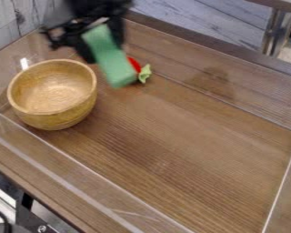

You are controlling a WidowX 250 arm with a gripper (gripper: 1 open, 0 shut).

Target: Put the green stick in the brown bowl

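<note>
My gripper [94,32] hangs at the upper left, shut on the top end of the green stick [113,60]. The stick is a flat light green block, tilted, with its lower end pointing down and right, in the air just right of the brown bowl [51,92]. The bowl is round, tan wood with thick walls, and stands empty on the table at the left. The stick's lower end is beside the bowl's right rim, not over its hollow.
A red ball-like fruit [137,65] with a green stem lies behind the stick, mostly hidden by it. The wooden table [185,136] is ringed by low clear plastic walls [124,202]. Metal legs stand at the far right.
</note>
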